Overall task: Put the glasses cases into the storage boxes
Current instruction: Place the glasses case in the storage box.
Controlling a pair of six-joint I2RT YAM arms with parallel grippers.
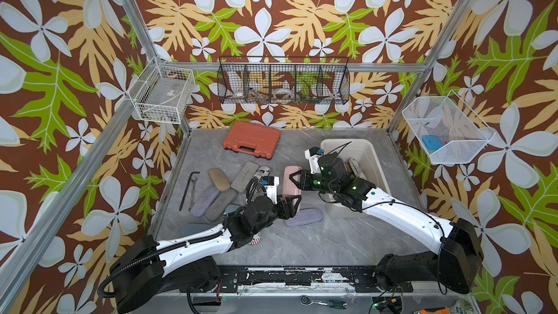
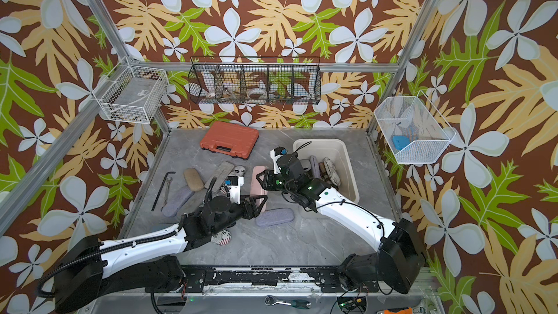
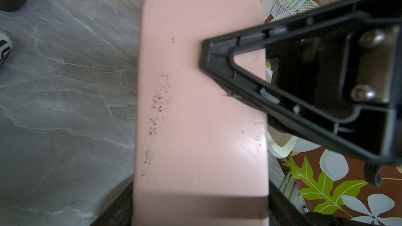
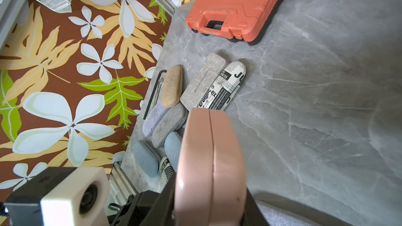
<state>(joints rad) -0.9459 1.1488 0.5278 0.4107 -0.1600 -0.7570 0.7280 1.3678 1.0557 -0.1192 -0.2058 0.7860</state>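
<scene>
The pink glasses case [image 1: 287, 188] sits mid-frame in a top view, its long side running up and down the picture. The left claw [image 1: 292, 199] is clamped on its lower end and the right claw [image 1: 291, 178] is closing near its upper end. The cream tub [image 1: 376, 161] lies to the right of it, nearest the right arm.

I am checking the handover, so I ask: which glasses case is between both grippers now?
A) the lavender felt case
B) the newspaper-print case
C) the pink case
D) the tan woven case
C: the pink case is gripped by the left gripper at one end and the right gripper is closing on it from its long side.
</scene>
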